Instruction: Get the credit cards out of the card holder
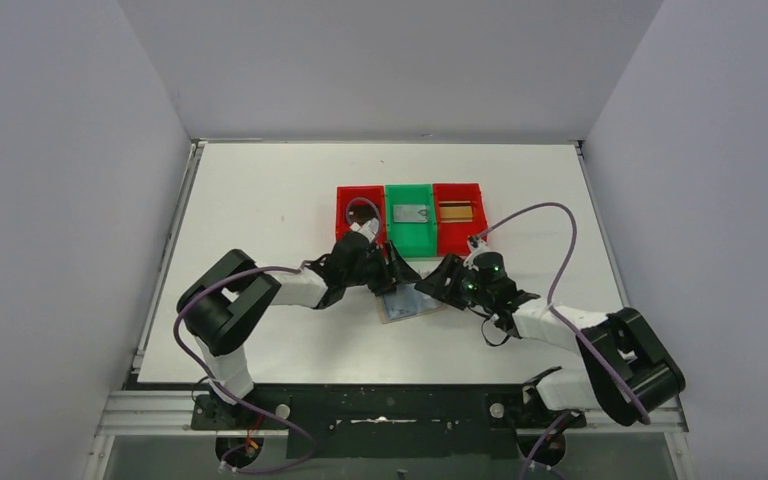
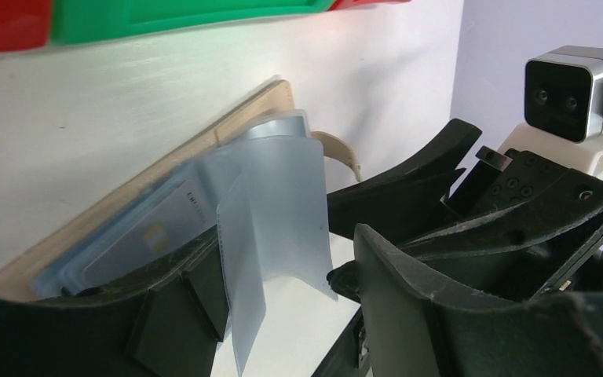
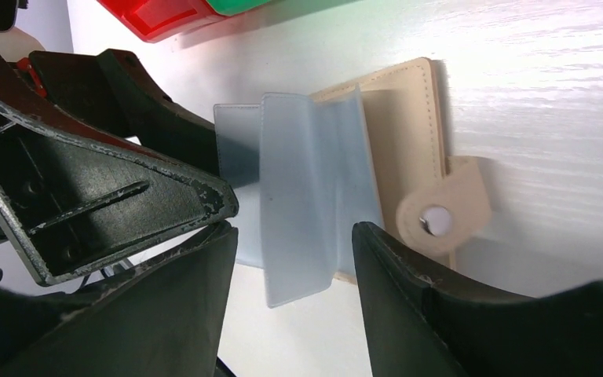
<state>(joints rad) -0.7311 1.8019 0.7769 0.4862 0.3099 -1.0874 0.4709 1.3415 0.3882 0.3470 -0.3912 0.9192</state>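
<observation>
The beige card holder lies open on the white table between my two grippers. Its light blue sleeves stand up, and one flat sleeve holds a pale credit card with a chip. My left gripper is open around a loose upright sleeve; its left finger is above the flat sleeve with the card. My right gripper is open on either side of the sleeves, beside the snap tab. A silver-grey card lies in the green bin, a gold-brown card in the right red bin.
A second red bin stands left of the green one, with something dark inside and a cable across it. The three bins sit in a row just behind the grippers. The two grippers are close together over the holder.
</observation>
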